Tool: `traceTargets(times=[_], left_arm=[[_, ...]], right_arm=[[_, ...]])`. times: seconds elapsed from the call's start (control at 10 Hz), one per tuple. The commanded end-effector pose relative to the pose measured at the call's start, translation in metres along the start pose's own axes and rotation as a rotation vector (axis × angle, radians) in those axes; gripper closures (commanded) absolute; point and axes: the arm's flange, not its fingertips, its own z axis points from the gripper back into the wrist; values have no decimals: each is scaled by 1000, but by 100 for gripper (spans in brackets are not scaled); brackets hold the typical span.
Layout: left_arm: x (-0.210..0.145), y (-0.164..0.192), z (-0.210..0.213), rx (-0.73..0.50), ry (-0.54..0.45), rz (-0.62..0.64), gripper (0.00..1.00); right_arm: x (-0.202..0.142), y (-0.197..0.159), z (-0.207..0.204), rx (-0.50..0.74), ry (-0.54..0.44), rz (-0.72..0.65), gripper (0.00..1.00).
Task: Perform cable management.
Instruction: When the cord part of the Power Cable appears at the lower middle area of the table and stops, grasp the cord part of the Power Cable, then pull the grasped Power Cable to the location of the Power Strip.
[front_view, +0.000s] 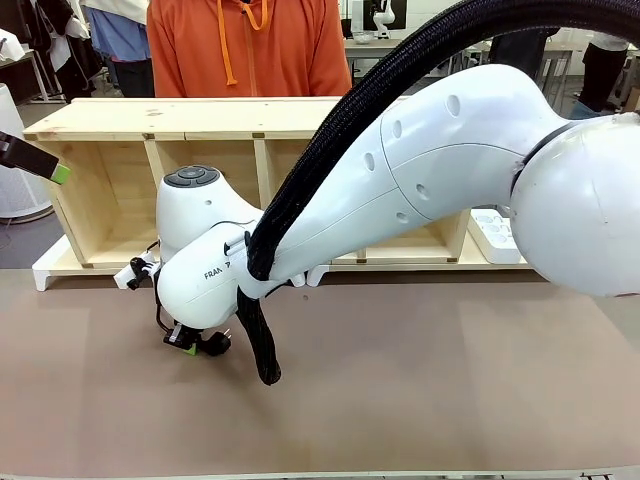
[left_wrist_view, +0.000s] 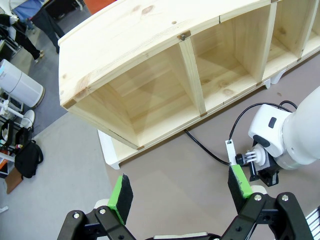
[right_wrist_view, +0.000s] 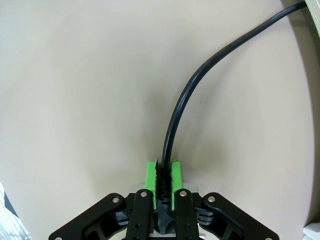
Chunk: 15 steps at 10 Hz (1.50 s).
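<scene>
Item 1: your pale wooden open-fronted shelf unit (front_view: 200, 118), lying long-side along the far part of the brown worktop (front_view: 450, 380), divided into compartments. Item 2: the thin black flexible power cable (left_wrist_view: 202, 146); you see it come out from under the shelf unit's lower front edge, near the first upright divider from its left end, and curve over the worktop in front of the shelf unit into your right hand (right_wrist_view: 162, 168). Item 3: right hand, low over the worktop just in front of the shelf unit's left-end compartments, its green pads (right_wrist_view: 150, 175) closed tight on a ribbed section of the cable; you can make out the black plug itself, with its metal pins, just beside the fingers. Item 4: your left hand (left_wrist_view: 179, 182), raised above the worktop off the shelf unit's left end, jaws spread wide, holding nothing. Item 5: white multi-socket power strip (front_view: 495, 235), at the shelf unit's right end. Item 6: a person in an orange hooded top (front_view: 250, 50), standing behind the shelf unit.
</scene>
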Motion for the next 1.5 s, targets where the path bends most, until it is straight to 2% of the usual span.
traceTargets(times=[0.0,1.2,1.3,1.4], left_arm=[[1,0,-1,1,-6,1,0],[1,0,-1,1,-6,1,0],[1,0,-1,1,-6,1,0],[1,0,-1,1,-6,1,0]], right_arm=[[0,1,0,1,1,1,100],[0,1,0,1,1,1,100],[0,0,0,0,0,0,86],[-2,5,7,-5,2,6,86]])
